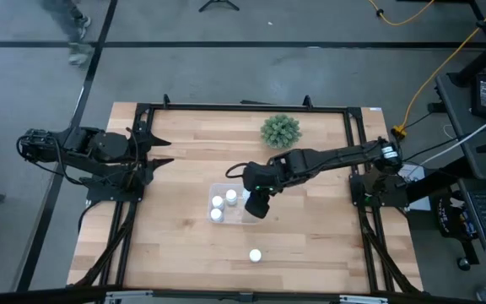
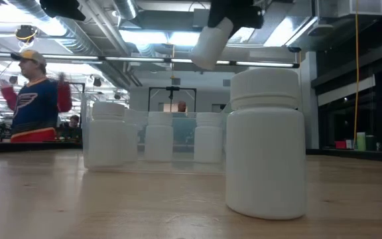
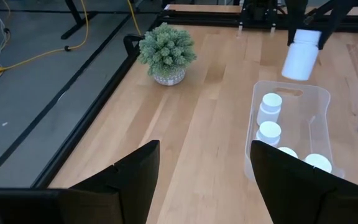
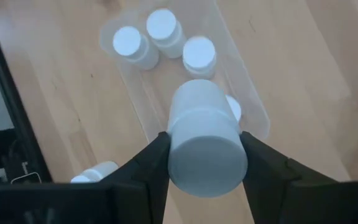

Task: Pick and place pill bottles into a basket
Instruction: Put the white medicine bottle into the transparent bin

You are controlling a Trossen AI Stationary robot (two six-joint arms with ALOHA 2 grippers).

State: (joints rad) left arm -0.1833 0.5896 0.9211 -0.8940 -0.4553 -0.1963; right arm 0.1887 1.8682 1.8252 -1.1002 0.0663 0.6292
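High view: right gripper [image 1: 256,203] hangs over the right end of the clear basket [image 1: 223,187], arm stretched in from the right edge of the table. Three bottle caps [image 1: 218,203] show in the basket's left part. One loose pill bottle [image 1: 255,255] stands alone nearer the front edge, well apart from the basket. Left gripper [image 1: 164,150] parked at the left side, fingers spread, holding nothing. Green spiky plant [image 1: 280,130] near the far edge.

Low view: held bottle [image 2: 211,41] hangs tilted above the basket, clear of the bottles standing in it [image 2: 158,136]. The loose bottle [image 2: 266,143] stands upright, close to the camera. A person [image 2: 33,96] in the room behind.

Left wrist view: the held bottle [image 3: 301,55] hangs over the basket's far end [image 3: 291,93]; the drop is straight down from the fingers. Four caps visible inside.

Right wrist view: fingers clamped on the sides of the bottle [image 4: 205,138], its long axis running out away from the wrist. Basket [image 4: 166,87] lies directly beyond it, with free floor under the bottle as far as I can judge. Another bottle [image 4: 95,172] lies outside. For the loose one, the right arm is nearer.
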